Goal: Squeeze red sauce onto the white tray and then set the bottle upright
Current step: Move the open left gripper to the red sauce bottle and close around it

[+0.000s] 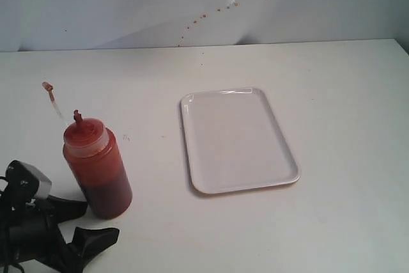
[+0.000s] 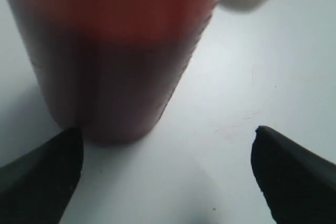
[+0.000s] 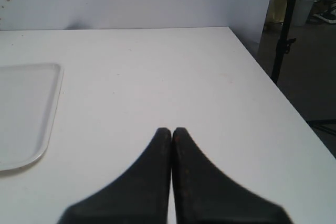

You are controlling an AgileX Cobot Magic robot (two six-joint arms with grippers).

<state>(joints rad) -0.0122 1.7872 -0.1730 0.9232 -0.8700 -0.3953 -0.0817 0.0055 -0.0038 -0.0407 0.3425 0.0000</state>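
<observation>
Bottle of translucent dark-red plastic, cylindrical, stands upright by the table's near left corner, apart from the flat white rectangular tray. Left gripper gapes, released; right gripper is clenched, empty.

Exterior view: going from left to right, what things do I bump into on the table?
small dangling cap → bottle → white tray. The left gripper overlaps the bottle, so it is left out.
</observation>
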